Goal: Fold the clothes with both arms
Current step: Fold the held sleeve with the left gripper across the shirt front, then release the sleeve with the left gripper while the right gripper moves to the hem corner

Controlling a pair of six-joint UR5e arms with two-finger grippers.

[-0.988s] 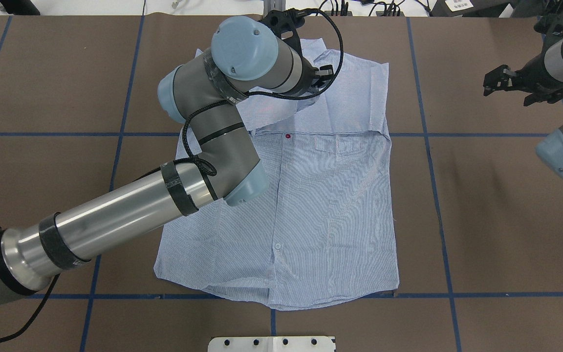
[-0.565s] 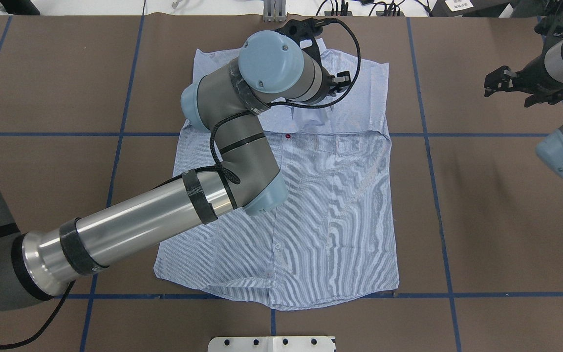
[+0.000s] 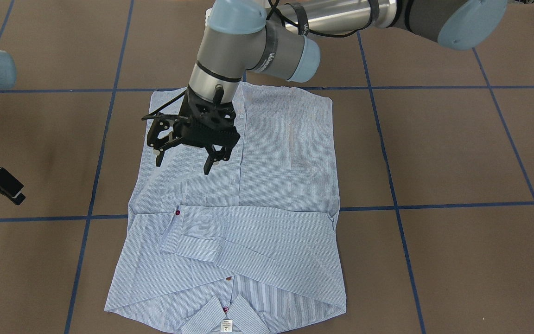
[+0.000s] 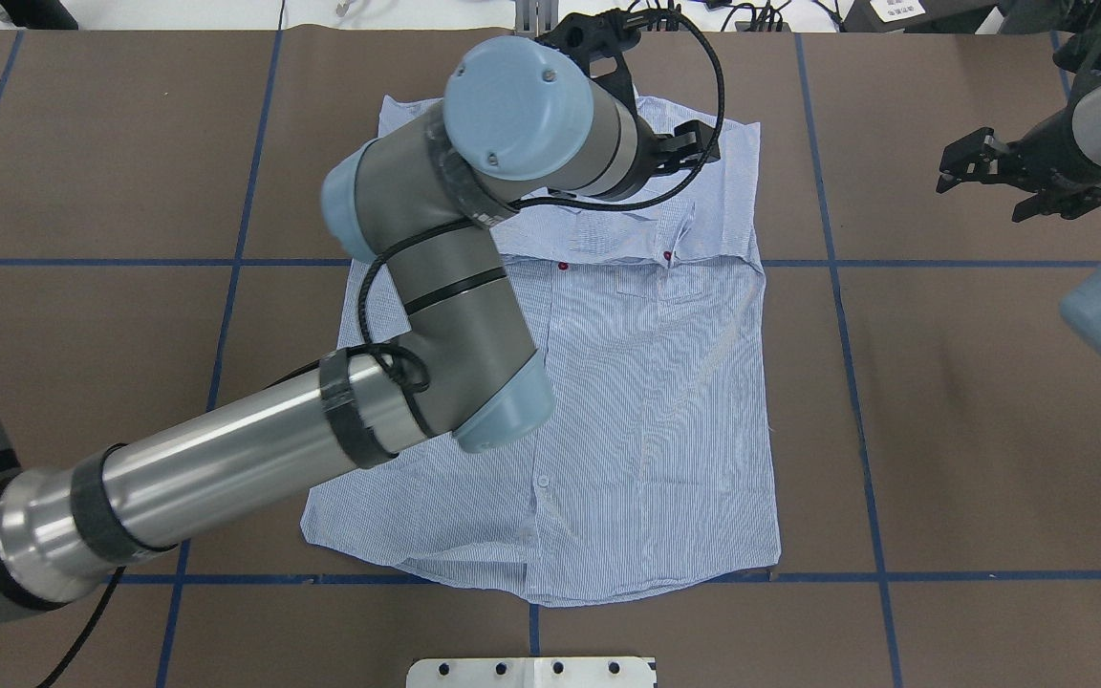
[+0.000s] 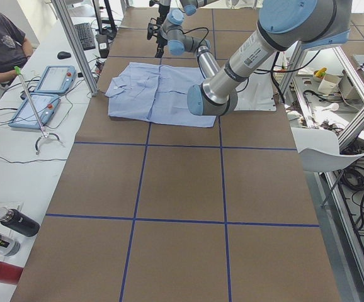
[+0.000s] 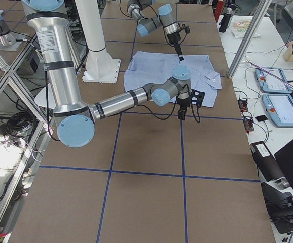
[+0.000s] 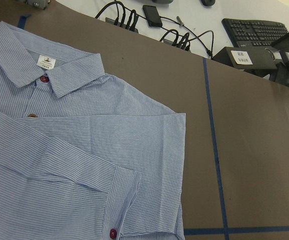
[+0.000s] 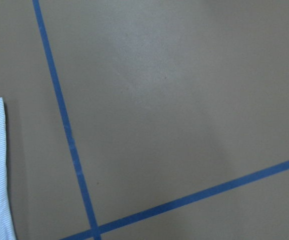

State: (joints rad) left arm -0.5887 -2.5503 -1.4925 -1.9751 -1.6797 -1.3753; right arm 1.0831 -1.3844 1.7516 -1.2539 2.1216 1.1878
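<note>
- Across the upper middle of the overhead view, my left gripper (image 3: pixel 182 165) is now sitting further right than a second ago. It is hovering over the upper right part of the shirt (image 4: pixel 646 411) rather than beside the collar.
- Its jaws are standing wide apart and gripping nothing. A second ago it was carrying the sleeve (image 3: pixel 248 239), which is now lying flat across the chest. The cuff (image 3: pixel 170 232) is ending near the shirt's edge, with its dark red button (image 3: pixel 177 213) showing.
- The shirt is lying front up in the middle of the table (image 4: pixel 990 430), where it was before. Its collar (image 3: pixel 211 313) is pointing toward the top of the overhead frame and its hem toward the bottom.
- My right gripper (image 4: pixel 982 196) is hanging at the upper right of the overhead frame, well apart from the shirt. Its fingers are spread and empty, and it has barely shifted.
- I'm losing the shirt's upper left part and the collar behind the left arm (image 4: pixel 226 468) in the overhead view. Most of the left gripper is hiding behind its own wrist there.
- The front view is showing the whole neck label (image 3: pixel 225 325) just above the bottom edge and cutting off the right gripper at the left edge.
- The right wrist camera is giving me only table, tape lines (image 8: pixel 67 135) and a sliver of shirt at its left edge.
</note>
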